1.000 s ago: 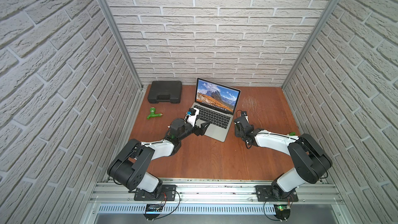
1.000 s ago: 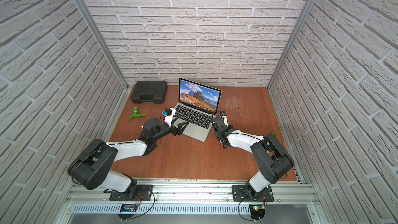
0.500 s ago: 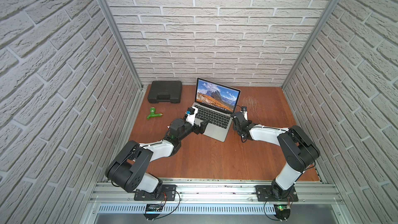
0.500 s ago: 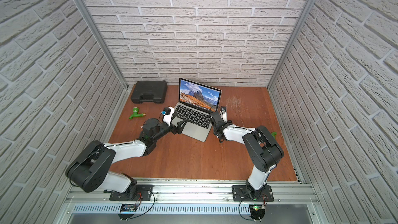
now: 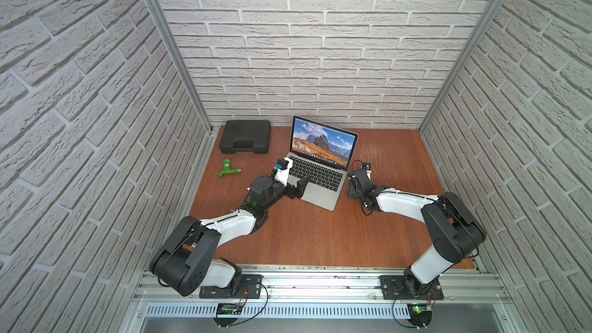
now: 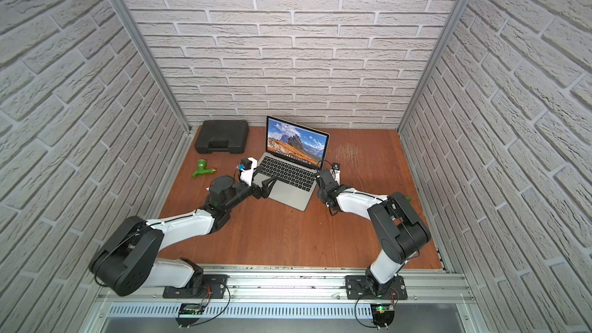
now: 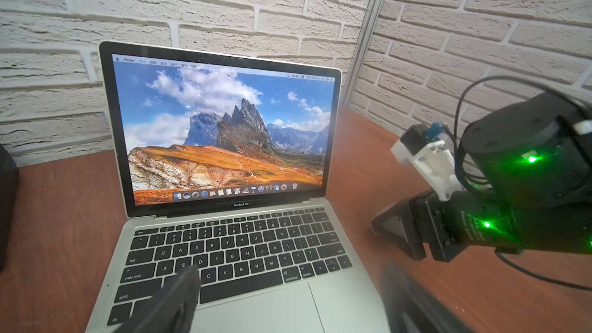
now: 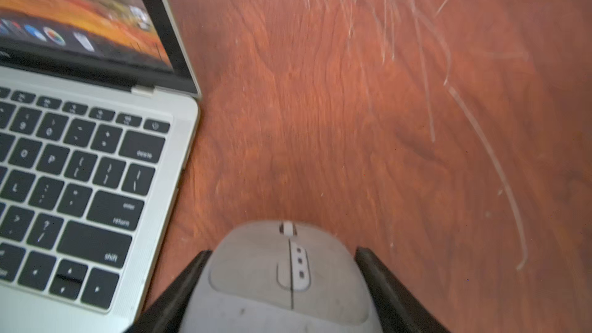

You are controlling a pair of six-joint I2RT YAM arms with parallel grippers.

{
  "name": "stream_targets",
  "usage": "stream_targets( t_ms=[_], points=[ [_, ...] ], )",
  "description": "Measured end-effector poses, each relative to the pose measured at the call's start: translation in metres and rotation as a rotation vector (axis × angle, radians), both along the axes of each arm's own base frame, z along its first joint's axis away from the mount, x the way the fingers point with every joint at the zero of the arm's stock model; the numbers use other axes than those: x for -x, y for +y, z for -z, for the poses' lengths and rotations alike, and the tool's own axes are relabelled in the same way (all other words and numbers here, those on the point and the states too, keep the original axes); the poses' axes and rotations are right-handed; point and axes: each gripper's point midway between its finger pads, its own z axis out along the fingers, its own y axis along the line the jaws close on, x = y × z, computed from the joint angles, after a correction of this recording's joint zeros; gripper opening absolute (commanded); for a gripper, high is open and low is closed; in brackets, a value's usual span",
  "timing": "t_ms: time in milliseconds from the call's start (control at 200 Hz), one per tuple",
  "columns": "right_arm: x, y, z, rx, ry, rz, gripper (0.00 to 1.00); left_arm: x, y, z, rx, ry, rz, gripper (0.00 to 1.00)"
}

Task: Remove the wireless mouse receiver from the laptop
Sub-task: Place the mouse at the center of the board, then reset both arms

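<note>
laptop (image 5: 320,172) sits open near the back middle of the table (image 5: 320,238), screen lit, same spot as a second ago. can't pick out the wireless mouse receiver in any view: too small or hidden. left gripper (image 5: 298,187) hovers over the laptop's front-left corner, fingers wide apart with nothing between them, one fingertip (image 7: 174,296) over the left end of the keyboard. its pose has shifted slightly over the last second. right gripper (image 8: 282,249) is low, just beside the laptop's right edge, fingers flanking a grey-white mouse (image 8: 282,283). that view is blurred, so i can't tell whether they clamp it or only straddle it. main diff: the right elbow, tucked in toward the laptop half a second ago, has swung part way back out, while the gripper itself stays put. black case (image 5: 245,137) and green tap (image 5: 229,169) at back left, not moved.
</note>
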Motion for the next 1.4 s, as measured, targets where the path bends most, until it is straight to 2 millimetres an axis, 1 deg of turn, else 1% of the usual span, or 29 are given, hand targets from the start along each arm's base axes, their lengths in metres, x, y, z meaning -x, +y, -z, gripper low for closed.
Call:
stream_targets(
  t_ms=[95, 130, 160, 215, 245, 275, 325, 365, 485, 570, 625, 660, 705, 735, 770, 820, 855, 900, 955, 1005, 1035, 1060, 1095, 1145, 1205, 1255, 1320, 1340, 1400],
  points=[
    [0.011, 0.001, 0.01, 0.001, 0.063, -0.02, 0.78, 0.0, 0.001, 0.002, -0.006, 0.007, -0.003, 0.93],
    [0.014, 0.002, 0.012, -0.001, 0.078, -0.025, 0.76, 0.0, 0.001, 0.002, -0.009, 0.007, -0.005, 0.93],
    [0.015, 0.002, 0.013, -0.002, 0.086, -0.027, 0.72, 0.0, 0.001, 0.003, -0.01, 0.008, -0.006, 0.93],
    [0.017, 0.003, 0.015, -0.006, 0.097, -0.03, 0.56, 0.0, 0.001, 0.003, -0.011, 0.009, -0.007, 0.93],
    [0.016, 0.004, 0.015, -0.014, 0.093, -0.026, 0.53, -0.001, 0.002, 0.003, -0.011, 0.009, -0.009, 0.93],
    [0.015, 0.004, 0.014, -0.016, 0.089, -0.024, 0.55, -0.001, 0.002, 0.003, -0.011, 0.009, -0.01, 0.93],
    [0.015, 0.005, 0.014, -0.02, 0.089, -0.026, 0.63, -0.001, 0.002, 0.003, -0.011, 0.009, -0.011, 0.93],
    [0.015, 0.004, 0.014, -0.02, 0.088, -0.023, 0.66, -0.001, 0.002, 0.003, -0.012, 0.009, -0.011, 0.93],
    [0.018, 0.002, 0.014, -0.014, 0.098, -0.02, 0.74, 0.001, 0.004, -0.001, -0.014, 0.004, -0.016, 0.94],
    [0.027, -0.005, 0.01, 0.003, 0.129, -0.014, 0.77, 0.0, 0.009, -0.008, -0.008, -0.011, -0.04, 0.97],
    [0.031, -0.011, -0.005, 0.007, 0.121, -0.013, 0.78, 0.0, 0.018, -0.013, -0.003, -0.028, -0.074, 0.98],
    [0.032, -0.016, -0.02, 0.003, 0.093, -0.008, 0.78, -0.001, 0.028, -0.015, -0.006, -0.04, -0.116, 0.98],
    [0.03, -0.024, -0.045, -0.007, 0.031, -0.001, 0.78, -0.004, 0.046, -0.017, -0.023, -0.051, -0.196, 0.98],
    [0.027, -0.032, -0.066, -0.015, -0.028, 0.013, 0.78, -0.007, 0.058, -0.017, -0.042, -0.056, -0.254, 0.98],
    [0.024, -0.043, -0.089, -0.018, -0.098, 0.03, 0.78, -0.011, 0.074, -0.019, -0.073, -0.065, -0.333, 0.98],
    [0.022, -0.061, -0.122, 0.002, -0.198, 0.057, 0.79, -0.019, 0.103, -0.021, -0.131, -0.07, -0.478, 0.98],
    [0.022, -0.074, -0.138, 0.021, -0.253, 0.076, 0.79, -0.023, 0.122, -0.021, -0.172, -0.066, -0.567, 0.98],
    [0.023, -0.091, -0.152, 0.051, -0.294, 0.11, 0.79, -0.028, 0.147, -0.018, -0.227, -0.047, -0.682, 0.98],
    [0.025, -0.109, -0.158, 0.09, -0.308, 0.153, 0.79, -0.031, 0.184, -0.013, -0.286, -0.013, -0.836, 0.98],
    [0.026, -0.122, -0.155, 0.129, -0.302, 0.179, 0.78, -0.029, 0.217, -0.006, -0.332, 0.022, -0.963, 0.98],
    [0.027, -0.129, -0.149, 0.159, -0.3, 0.186, 0.78, -0.027, 0.232, -0.002, -0.353, 0.038, -1.02, 0.98],
    [0.028, -0.134, -0.143, 0.186, -0.303, 0.184, 0.82, -0.025, 0.243, 0.002, -0.367, 0.049, -1.062, 0.98],
    [0.031, -0.138, -0.129, 0.221, -0.295, 0.172, 0.86, -0.022, 0.26, 0.009, -0.389, 0.067, -1.12, 0.98],
    [0.04, -0.145, -0.104, 0.274, -0.253, 0.153, 0.86, -0.018, 0.274, 0.022, -0.427, 0.09, -1.159, 0.98],
    [0.05, -0.153, -0.077, 0.314, -0.197, 0.14, 0.86, -0.017, 0.281, 0.04, -0.476, 0.105, -1.165, 0.98],
    [0.054, -0.162, -0.059, 0.328, -0.169, 0.144, 0.91, -0.016, 0.282, 0.061, -0.526, 0.123, -1.146, 0.98],
    [0.054, -0.169, -0.047, 0.328, -0.184, 0.143, 0.95, -0.015, 0.279, 0.088, -0.598, 0.152, -1.082, 0.98],
    [0.053, -0.17, -0.045, 0.325, -0.195, 0.143, 0.99, -0.016, 0.277, 0.094, -0.607, 0.157, -1.062, 0.98],
    [0.051, -0.167, -0.041, 0.306, -0.244, 0.113, 1.0, -0.018, 0.275, 0.103, -0.623, 0.162, -1.021, 0.98]
  ],
)
